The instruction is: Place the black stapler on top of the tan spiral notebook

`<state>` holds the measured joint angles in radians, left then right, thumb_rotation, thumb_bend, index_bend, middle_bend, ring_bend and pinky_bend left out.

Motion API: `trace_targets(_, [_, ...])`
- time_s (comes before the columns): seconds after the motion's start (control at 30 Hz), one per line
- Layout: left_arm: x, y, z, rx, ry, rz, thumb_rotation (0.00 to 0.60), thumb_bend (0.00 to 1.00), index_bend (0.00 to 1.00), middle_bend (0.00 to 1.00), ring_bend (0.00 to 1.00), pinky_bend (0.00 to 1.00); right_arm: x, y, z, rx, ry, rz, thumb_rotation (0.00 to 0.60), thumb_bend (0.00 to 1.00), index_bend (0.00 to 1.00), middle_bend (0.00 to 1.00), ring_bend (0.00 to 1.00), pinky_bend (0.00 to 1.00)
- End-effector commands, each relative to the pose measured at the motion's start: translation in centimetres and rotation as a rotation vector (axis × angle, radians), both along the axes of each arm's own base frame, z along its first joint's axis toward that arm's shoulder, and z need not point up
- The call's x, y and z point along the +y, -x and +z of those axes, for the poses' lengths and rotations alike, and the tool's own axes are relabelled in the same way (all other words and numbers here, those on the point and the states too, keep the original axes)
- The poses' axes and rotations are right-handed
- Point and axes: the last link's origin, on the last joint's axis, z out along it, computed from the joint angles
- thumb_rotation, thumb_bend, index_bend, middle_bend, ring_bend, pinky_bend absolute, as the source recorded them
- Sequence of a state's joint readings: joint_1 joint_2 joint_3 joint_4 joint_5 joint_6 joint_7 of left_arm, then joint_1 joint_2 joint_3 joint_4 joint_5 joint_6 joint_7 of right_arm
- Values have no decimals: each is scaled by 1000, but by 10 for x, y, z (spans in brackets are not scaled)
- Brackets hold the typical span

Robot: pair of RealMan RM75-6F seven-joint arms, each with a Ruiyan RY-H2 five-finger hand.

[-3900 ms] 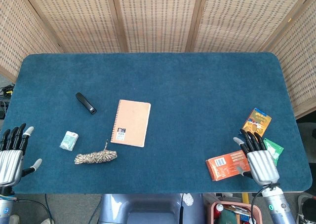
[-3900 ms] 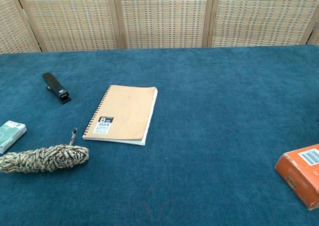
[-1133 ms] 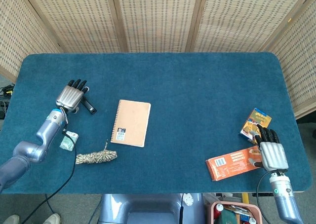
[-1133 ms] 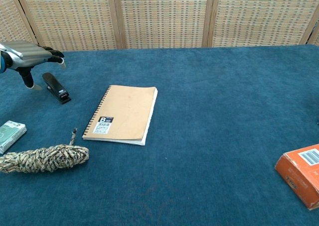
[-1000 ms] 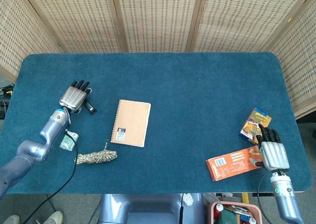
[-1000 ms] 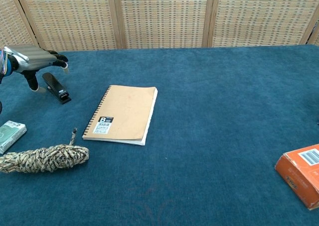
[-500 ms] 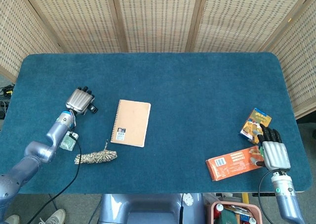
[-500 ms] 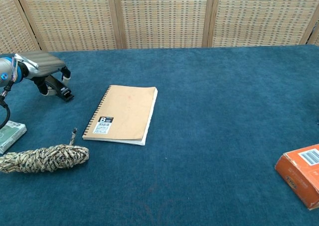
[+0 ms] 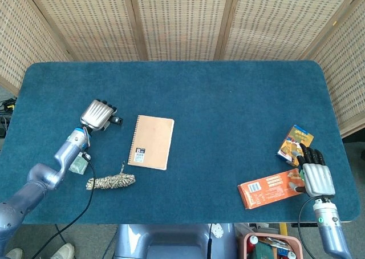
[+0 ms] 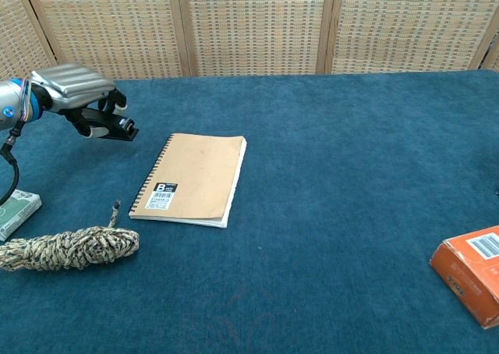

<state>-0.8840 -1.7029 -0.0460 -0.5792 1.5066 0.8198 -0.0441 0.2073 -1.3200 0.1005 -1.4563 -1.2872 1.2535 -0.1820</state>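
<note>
Left hand [image 9: 97, 114] is closed around the black stapler [image 10: 111, 122], fingers curled under it and the silver back of the hand turned up. In the chest view the stapler is lifted clear of the blue table [image 9: 228, 99], lying roughly level, its front end poking out of the grip toward 3 o'clock. The head view shows only that front end past the fingers.

Below the left forearm, at about 7 o'clock from the hand, a small green-and-white box [image 9: 79, 163] lies flat on the table. At 5 o'clock from that box sits a coiled rope [image 9: 110, 181], mottled tan and dark, with one short loose end pointing up toward 1 o'clock.

The tan spiral notebook [image 9: 151, 142] lies flat and closed, at 3 to 4 o'clock from the held stapler and near it but apart. Its wire binding runs along the left edge, and a small black-and-white label sits at its lower left corner. Nothing rests on its cover.

Well apart, at the right end of the table, an orange box [image 9: 266, 191] lies flat near the front edge. At 1 o'clock from it is a smaller orange-and-blue box [image 9: 296, 141].

Right hand [image 9: 316, 176] lies at the right end of the orange box, back up, dark fingers extended toward 12 o'clock and close together. It grips nothing visible; whether it touches the orange box cannot be determined.
</note>
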Motion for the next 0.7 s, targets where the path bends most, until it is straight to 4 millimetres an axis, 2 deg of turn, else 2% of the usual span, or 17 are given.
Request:
trace_targets(0.03, [-2,-23,1,-14,18,-94,600,490,751,559,395,470,0,0,0,-1,0,0,600,36,158,0,0,5])
trace_targets(0.27, [-27,-63,-16,-7,128,-296,600,490,751,559,395,470,0,0,2,-6,7,0,600,36,158,0,0,5])
trace_targets(0.37, [-39,-74,-25,-16,181,-372,600,490,751,559,395,470,1,1,4,-4,13,-3,600,36,158,0,0,6])
trace_targets(0.7, [-53,-81,-38,35,266,-484,600,491,751,559,396,470,1,2,6,-5,23,-10,600,36,158,0,0,5])
